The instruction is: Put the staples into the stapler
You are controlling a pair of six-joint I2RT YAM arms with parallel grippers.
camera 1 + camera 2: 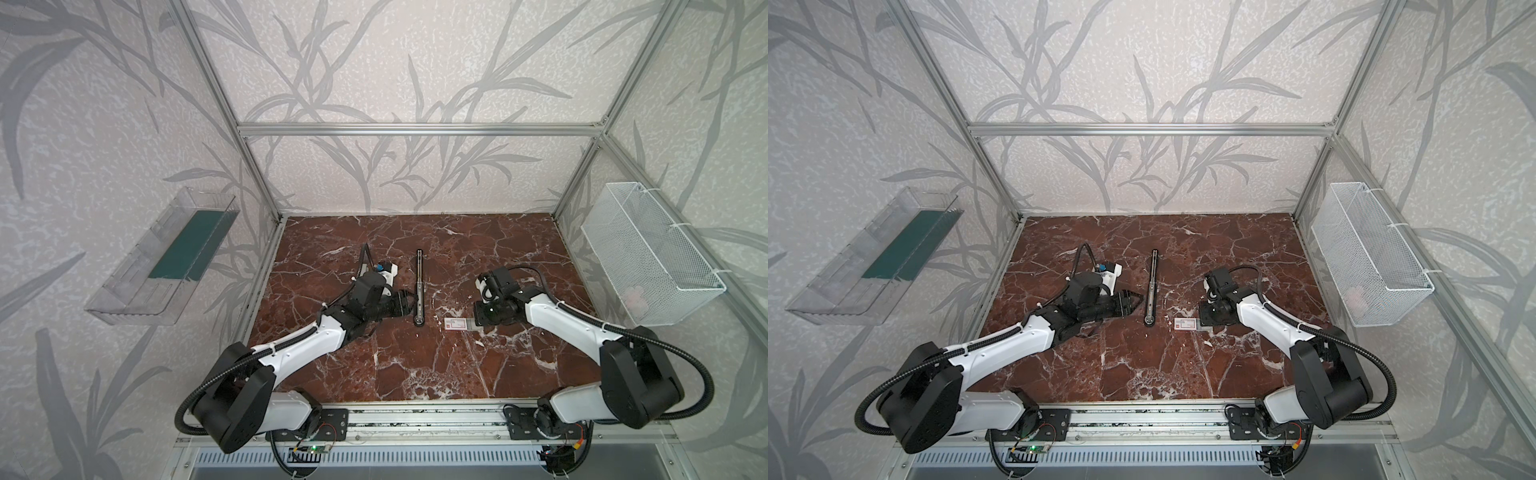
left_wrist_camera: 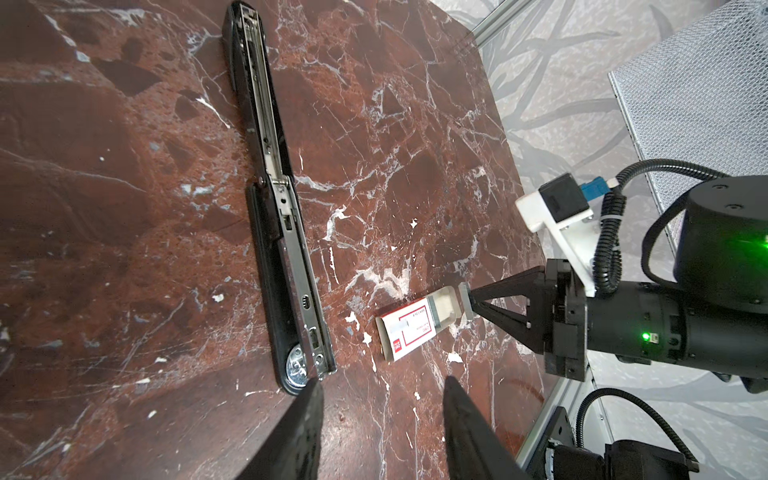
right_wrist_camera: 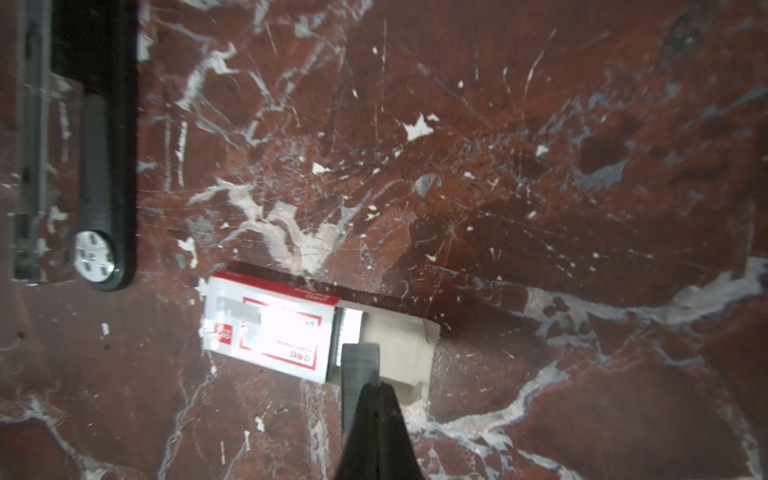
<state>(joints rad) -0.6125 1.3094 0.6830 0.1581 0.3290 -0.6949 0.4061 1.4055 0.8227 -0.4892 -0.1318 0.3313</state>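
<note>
staples (image 3: 359,365), one strip, pinched in right fingers (image 3: 392,440) by one box (image 3: 270,328), near one stapler (image 2: 274,216); left fingers (image 2: 297,436) apart, empty.

Red-brown marble tabletop (image 1: 457,365), and flat on it lies the black stapler (image 1: 419,286), swung fully open; just beside its near end, the opened white-and-red staple box (image 1: 455,323).

Illumination is even and diffuse in both top views; wide-angle perspective splays the frame posts (image 1: 216,83) outward toward the edges. In the right wrist view, glare washes out the box (image 3: 270,328) face, and the stapler (image 3: 116,166) is blurred. Shadows are soft.
</note>
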